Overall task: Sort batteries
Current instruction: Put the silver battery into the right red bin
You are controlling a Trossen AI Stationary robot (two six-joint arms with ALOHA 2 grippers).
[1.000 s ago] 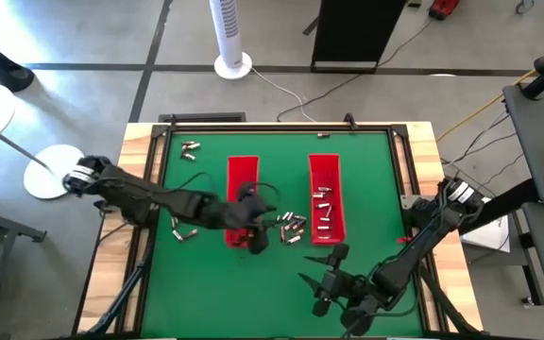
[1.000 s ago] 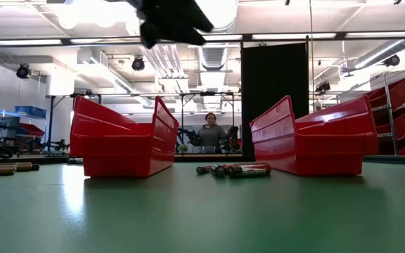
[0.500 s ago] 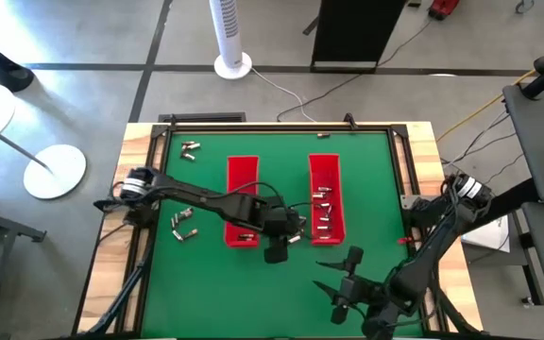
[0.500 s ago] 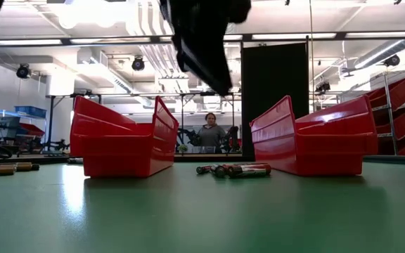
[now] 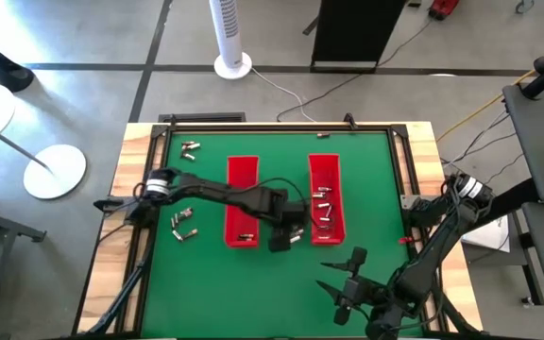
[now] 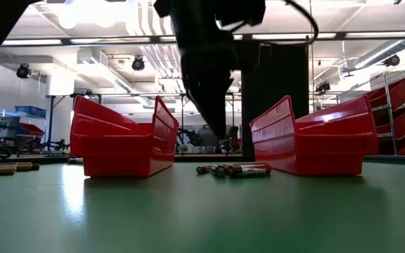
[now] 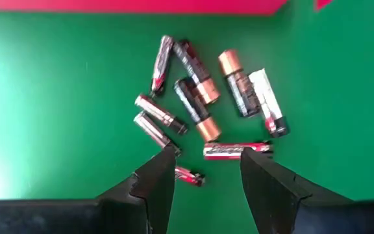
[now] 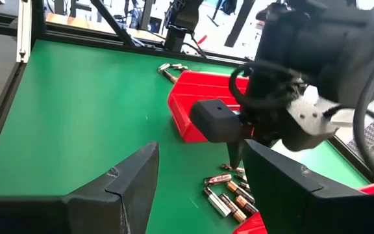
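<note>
A pile of batteries point(image 7: 203, 107), small silvery and copper-ended cylinders, lies on the green mat between two long red trays point(image 5: 242, 194) point(image 5: 326, 184). My left gripper point(image 7: 206, 162) hangs over the pile's near edge, pointing down, open and touching nothing; in the low view its tips point(image 6: 218, 130) stand well above the batteries point(image 6: 234, 169). Several batteries point(image 5: 324, 212) lie in the right tray and one point(image 5: 245, 236) in the left. My right gripper point(image 8: 203, 188) waits open near the table's front right point(image 5: 348, 276), holding nothing.
More loose batteries lie on the mat at the far left point(image 5: 190, 148), at the left beside the left tray point(image 5: 183, 224), and at the far edge point(image 5: 322, 135). A raised black frame point(image 5: 159, 142) rims the mat. Green mat shows between the pile and the table's near edge.
My left gripper has swung from above the left tray's near end toward the table's right, to the pile between the trays. It has come down and tipped from slanting to pointing steeply down. My right gripper has shifted a little toward the table's right edge.
</note>
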